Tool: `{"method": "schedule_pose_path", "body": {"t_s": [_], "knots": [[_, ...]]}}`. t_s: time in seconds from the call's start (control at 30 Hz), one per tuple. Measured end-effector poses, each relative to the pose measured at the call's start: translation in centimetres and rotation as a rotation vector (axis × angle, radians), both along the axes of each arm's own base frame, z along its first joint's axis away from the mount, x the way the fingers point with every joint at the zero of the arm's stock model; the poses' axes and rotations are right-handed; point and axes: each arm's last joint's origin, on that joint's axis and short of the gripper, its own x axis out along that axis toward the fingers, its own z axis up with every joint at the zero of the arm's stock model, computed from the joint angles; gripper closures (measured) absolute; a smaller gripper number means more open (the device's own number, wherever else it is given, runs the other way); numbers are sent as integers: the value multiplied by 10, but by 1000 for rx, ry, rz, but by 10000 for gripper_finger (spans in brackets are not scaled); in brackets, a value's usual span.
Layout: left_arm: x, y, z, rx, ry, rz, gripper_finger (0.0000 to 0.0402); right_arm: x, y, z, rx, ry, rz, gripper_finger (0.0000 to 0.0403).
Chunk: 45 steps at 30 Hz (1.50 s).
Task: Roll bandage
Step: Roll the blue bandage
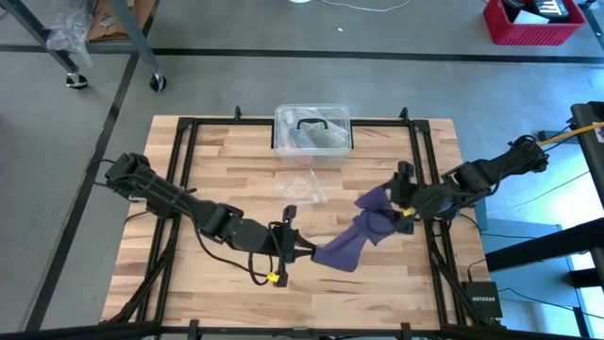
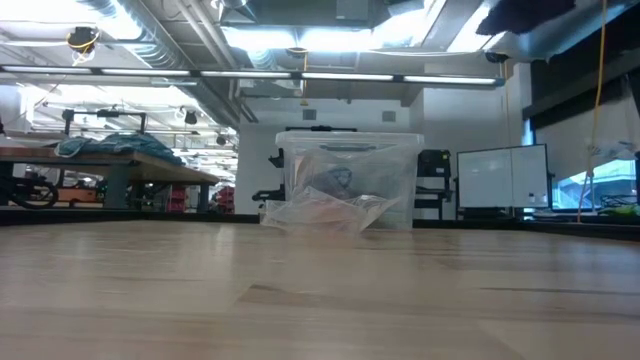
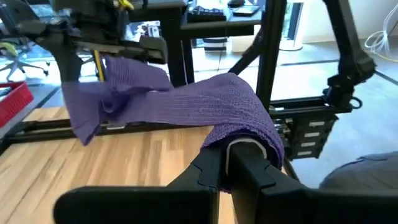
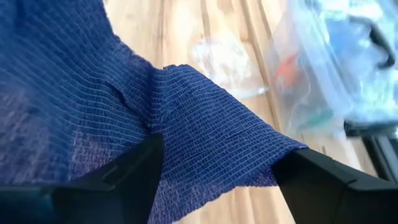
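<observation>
The left gripper (image 1: 304, 251) is clenched on one end of the bandage (image 1: 354, 238), probably to anchor it; the right gripper (image 1: 404, 210) stands released around the other end, likely ready to guide rolling.

Robotics lab or workshop: bare grey concrete floor with black tape lines (image 1: 311, 52), exposed silver ceiling ducts (image 2: 150, 30), long fluorescent strip lights (image 2: 300, 75), wooden workbenches (image 2: 110, 160), white display screen (image 2: 500, 178), red plastic crate (image 1: 533, 24).

Left gripper (image 1: 304, 249) sits high above mid-table, fingers clamped shut. Right gripper (image 1: 404, 210) reaches in opposite, fingers apparently spread wide.
</observation>
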Motion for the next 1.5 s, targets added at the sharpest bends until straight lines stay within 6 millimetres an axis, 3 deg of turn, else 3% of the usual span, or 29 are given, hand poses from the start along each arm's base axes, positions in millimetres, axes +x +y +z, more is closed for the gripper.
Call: {"method": "schedule_pose_path", "body": {"t_s": [0.13, 0.33, 0.47, 0.63, 0.8, 0.93, 1.1, 1.33, 1.5], "knots": [[-6, -2, -11, -20, 118, 31, 391, 0, -4, 3, -107, -52, -55, 114], [-14, 17, -16, -52, 209, 279, 391, -3, -11, 0, -245, -66, -235, 114], [-19, 31, -32, -97, 357, 392, 391, -8, -11, -7, -185, 35, -219, 114], [-28, 46, -49, -160, 543, 523, 391, -8, -2, -11, 43, 155, -20, 114], [-18, 37, -43, -135, 485, 346, 391, 7, 3, -4, -15, -32, 11, 114], [-8, 29, -31, -97, 377, 123, 391, 18, 7, -26, -89, -144, 57, 114], [-2, 21, -19, -53, 259, -94, 391, 23, 18, -58, 45, -213, 86, 114], [1, 19, -12, -26, 178, -93, 391, 1, 52, -62, 347, -156, 179, 114], [9, 28, -1, -17, 37, -79, 391, -2, 71, -58, 302, -295, 159, 114]]}}
